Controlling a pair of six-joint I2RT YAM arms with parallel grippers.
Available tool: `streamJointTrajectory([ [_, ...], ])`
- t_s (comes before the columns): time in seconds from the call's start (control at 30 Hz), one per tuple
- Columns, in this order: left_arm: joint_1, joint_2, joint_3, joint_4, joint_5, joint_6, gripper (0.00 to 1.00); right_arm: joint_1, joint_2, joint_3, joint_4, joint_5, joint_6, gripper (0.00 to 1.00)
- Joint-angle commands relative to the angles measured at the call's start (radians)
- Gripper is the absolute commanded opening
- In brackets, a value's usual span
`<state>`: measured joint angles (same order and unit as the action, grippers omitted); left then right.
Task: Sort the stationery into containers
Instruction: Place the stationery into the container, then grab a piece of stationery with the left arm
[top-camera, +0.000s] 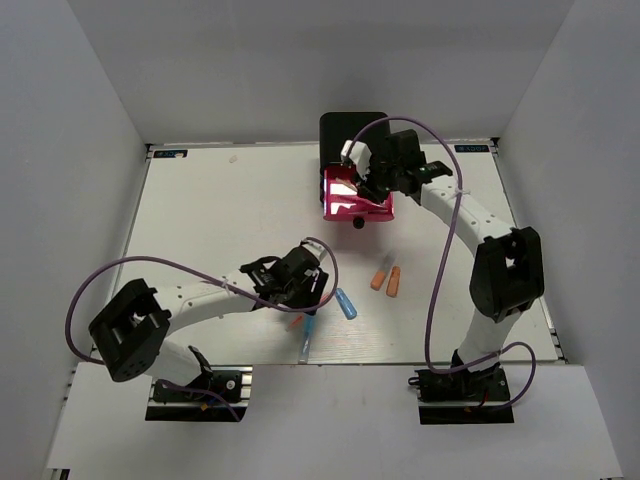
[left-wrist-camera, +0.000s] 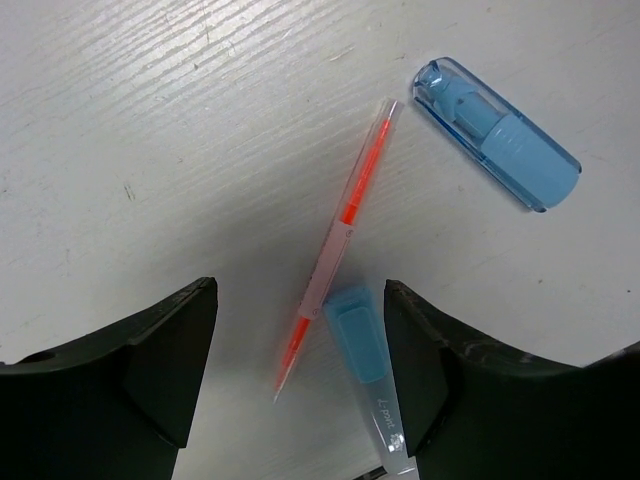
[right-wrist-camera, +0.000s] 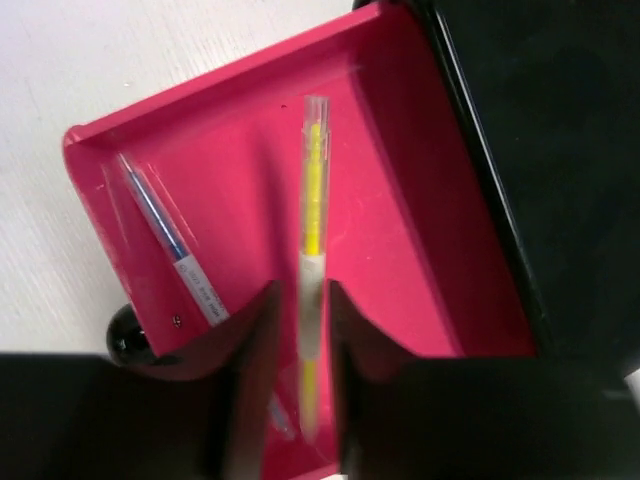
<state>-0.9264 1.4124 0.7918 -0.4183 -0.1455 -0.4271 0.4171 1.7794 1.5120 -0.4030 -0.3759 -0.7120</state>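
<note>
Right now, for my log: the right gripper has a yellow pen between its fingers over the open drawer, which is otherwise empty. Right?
Not empty: the right wrist view shows a thin blue pen lying in the drawer. The yellow pen between the fingers of the right gripper is correct.

Left gripper (left-wrist-camera: 300, 305): black. Between its fingers lies a red stick (left-wrist-camera: 345, 225), a clear casing over an orange-red core. By the right finger is a pen (left-wrist-camera: 362, 360) with a light blue cap and a clear barrel. Ahead to the right is a translucent blue marker (left-wrist-camera: 497, 133). Table (left-wrist-camera: 150, 120): white, with faint grey streaks. Right gripper (right-wrist-camera: 303, 300): black, opening to let go of a yellow stick (right-wrist-camera: 312, 230) with a clear casing. Beneath it is a bright pink drawer (right-wrist-camera: 400, 250) with a black knob (right-wrist-camera: 128, 335). To its left is a blue stick (right-wrist-camera: 160, 225) with a white label. To its right is a black cabinet (right-wrist-camera: 540, 150).
</note>
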Motion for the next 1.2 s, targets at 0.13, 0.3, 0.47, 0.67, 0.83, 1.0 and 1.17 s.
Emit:
streamJointTrajectory([
  [0.13,-0.023,0.046,0.023,0.019,-0.034,-0.001,0.75,-0.018,-0.032,0.065,0.018,-0.001,-0.024,0.58],
  [0.3,-0.032,0.097,0.043,0.039,-0.043,0.008,0.71,-0.047,-0.145,0.01,0.104,-0.014,0.097,0.66],
  [0.47,-0.041,0.158,0.075,0.061,-0.032,0.027,0.65,-0.069,-0.267,-0.114,0.154,-0.043,0.178,0.78],
  [0.67,-0.042,0.23,0.106,0.061,-0.046,0.037,0.38,-0.081,-0.394,-0.255,0.176,-0.046,0.235,0.9],
  [0.83,-0.042,0.23,0.096,0.075,-0.046,0.074,0.17,-0.103,-0.478,-0.338,0.138,-0.123,0.259,0.9],
  [1.0,-0.031,0.208,0.133,0.064,-0.072,0.131,0.0,-0.121,-0.541,-0.427,0.155,-0.161,0.283,0.8],
  [1.17,-0.02,0.103,0.188,0.075,-0.143,0.258,0.0,-0.142,-0.587,-0.509,0.153,-0.182,0.283,0.22],
])
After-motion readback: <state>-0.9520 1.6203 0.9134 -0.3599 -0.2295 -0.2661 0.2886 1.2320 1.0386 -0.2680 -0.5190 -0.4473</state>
